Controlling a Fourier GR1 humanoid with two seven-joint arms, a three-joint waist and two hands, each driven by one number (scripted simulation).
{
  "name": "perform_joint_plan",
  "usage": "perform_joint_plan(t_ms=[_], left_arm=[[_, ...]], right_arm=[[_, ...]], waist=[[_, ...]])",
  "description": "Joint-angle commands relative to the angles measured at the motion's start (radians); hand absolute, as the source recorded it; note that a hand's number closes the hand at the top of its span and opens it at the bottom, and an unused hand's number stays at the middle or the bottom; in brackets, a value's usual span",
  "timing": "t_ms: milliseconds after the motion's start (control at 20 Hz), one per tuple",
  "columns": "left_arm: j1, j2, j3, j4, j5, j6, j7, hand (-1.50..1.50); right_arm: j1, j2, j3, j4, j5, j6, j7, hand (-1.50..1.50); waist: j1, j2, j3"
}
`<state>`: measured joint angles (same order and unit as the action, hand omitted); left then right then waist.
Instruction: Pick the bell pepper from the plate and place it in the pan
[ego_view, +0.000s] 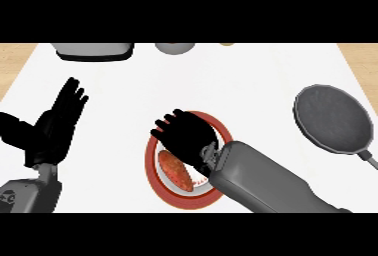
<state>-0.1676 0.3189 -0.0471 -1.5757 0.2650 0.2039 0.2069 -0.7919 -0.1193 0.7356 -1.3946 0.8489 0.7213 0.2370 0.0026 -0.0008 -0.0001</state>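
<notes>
Resting at the view's left, the left hand (57, 122) stands open with fingers up, holding nothing. Toward the middle, the right hand (184, 136) hovers over the red-rimmed plate (164, 197) on the white desk (244, 75), its fingers curled downward; whether they touch or close on anything I cannot tell. The bell pepper (176, 170), reddish, lies on the plate just beside that hand's wrist. At the right, the dark pan (334, 119) sits well apart with nothing in it. By my reading the grasp is not yet made, so lifting, carrying and placing all remain.
</notes>
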Motion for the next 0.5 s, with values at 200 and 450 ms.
perform_joint_plan(t_ms=[200,450], left_arm=[[0.018,-0.014,0.022,-0.041,-0.030,-0.017,0.040,0.00],[0.039,-0.057,0.007,-0.062,-0.052,-0.021,0.031,0.00]], right_arm=[[0.053,0.065,-0.003,0.090,0.153,-0.026,-0.004,-1.50],[0.047,0.075,-0.055,0.182,0.207,-0.081,-0.078,-1.50]], waist=[[0.003,0.000,0.000],[0.004,0.001,0.000]])
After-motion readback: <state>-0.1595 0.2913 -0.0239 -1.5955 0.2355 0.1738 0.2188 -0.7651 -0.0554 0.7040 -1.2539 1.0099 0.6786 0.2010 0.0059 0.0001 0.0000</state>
